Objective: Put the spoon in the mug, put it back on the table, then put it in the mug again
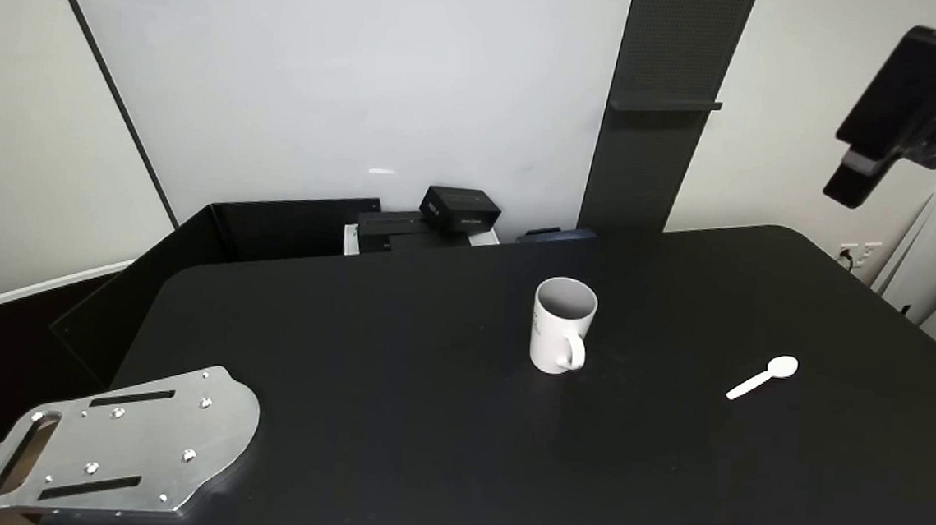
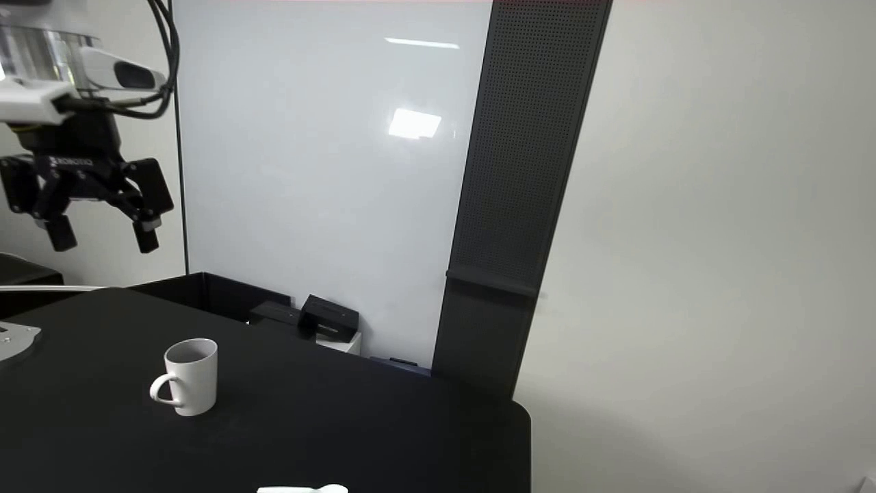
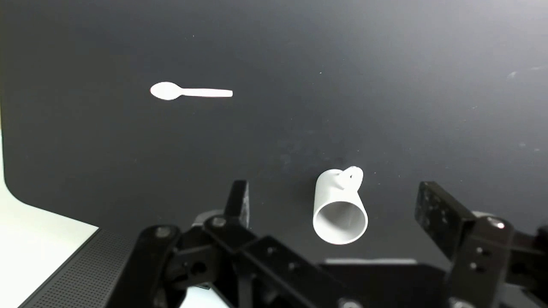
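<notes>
"On the black table (image 1: 422, 440), lying flat: spoon (image 3: 191, 92), well apart from the mug (image 1: 554, 330), handle end nearer to it than the bowl. Mug upright; nothing shows inside it in my wrist view."

"How far along does that put you?"

"Can't settle it from my station. Spoon on the table would fit the very start, and equally the pause ahead of the final drop. Either way, I judge the last placing undone: at least one pick and one drop into the mug remain."

"And the gripper (image 2: 104, 239)?"

"High over the table, jaws spread wide, nothing between them. From the wrist the mug shows in the gap, but it stands well below, untouched."

"Materials?"

"Spoon: white, plastic-looking, oval bowl, slim handle. Probably light, likely to skid if nudged. Mug: white, smooth, ceramic by the look of it, plain cylinder with a looped handle, small dark mark on its side. Table: matte, rounded corners, pale specks, faint smudges near the mug."

"Farther out?"

"Grey metal plate (image 1: 142, 446) at the table's edge, slotted and bolted, one end curved. Past the far edge, a black box (image 1: 462, 211); then a glossy white board (image 2: 328, 137) beside a dark perforated panel (image 1: 681, 39)."
</notes>
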You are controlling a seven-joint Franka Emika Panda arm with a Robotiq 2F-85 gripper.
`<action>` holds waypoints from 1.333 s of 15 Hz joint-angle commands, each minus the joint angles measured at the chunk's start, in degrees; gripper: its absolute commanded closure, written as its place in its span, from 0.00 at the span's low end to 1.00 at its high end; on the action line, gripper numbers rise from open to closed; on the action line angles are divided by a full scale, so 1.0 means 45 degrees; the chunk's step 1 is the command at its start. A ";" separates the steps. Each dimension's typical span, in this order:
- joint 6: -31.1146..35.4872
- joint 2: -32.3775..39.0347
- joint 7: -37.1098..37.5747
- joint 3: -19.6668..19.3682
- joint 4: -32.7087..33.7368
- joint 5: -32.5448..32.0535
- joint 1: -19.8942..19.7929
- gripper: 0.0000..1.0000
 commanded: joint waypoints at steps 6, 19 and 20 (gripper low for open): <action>0.0299 0.3551 0.1630 -0.1053 0.2405 -0.0912 -0.0461 0.00; 0.0492 0.6658 0.5987 -0.2995 0.4763 0.1393 -0.0489 0.00; 0.0532 0.6819 0.6336 -0.3117 0.4918 0.1600 -0.0475 0.00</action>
